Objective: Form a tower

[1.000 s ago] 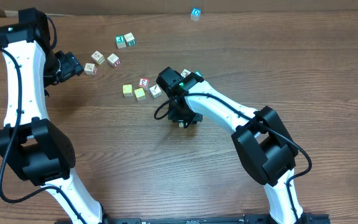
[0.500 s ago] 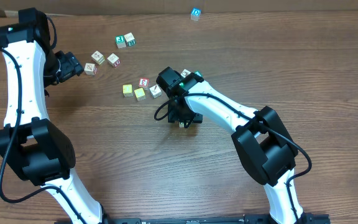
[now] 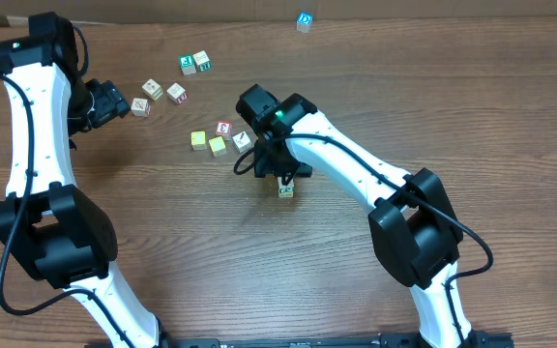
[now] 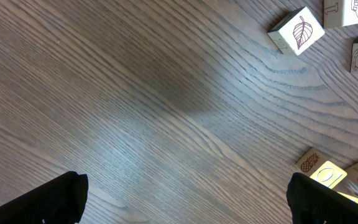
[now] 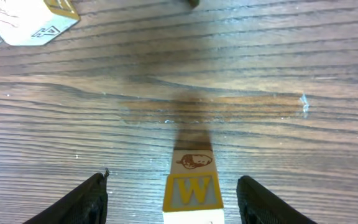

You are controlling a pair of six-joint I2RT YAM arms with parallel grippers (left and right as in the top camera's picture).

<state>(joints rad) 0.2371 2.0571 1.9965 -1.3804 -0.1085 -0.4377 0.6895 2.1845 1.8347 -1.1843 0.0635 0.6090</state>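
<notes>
Our tower (image 5: 193,190) stands on the surface (image 5: 278,81) right below the right gripper (image 3: 278,170), jaws spread clear of both sides. We'd lift straight up, no sideways drift, then fetch a loose cube (image 3: 219,146). Jaws on the left gripper (image 4: 185,202) gape too.

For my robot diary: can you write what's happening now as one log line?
left gripper: open, empty | right gripper: open, clear of tower | tower: standing upright
</notes>
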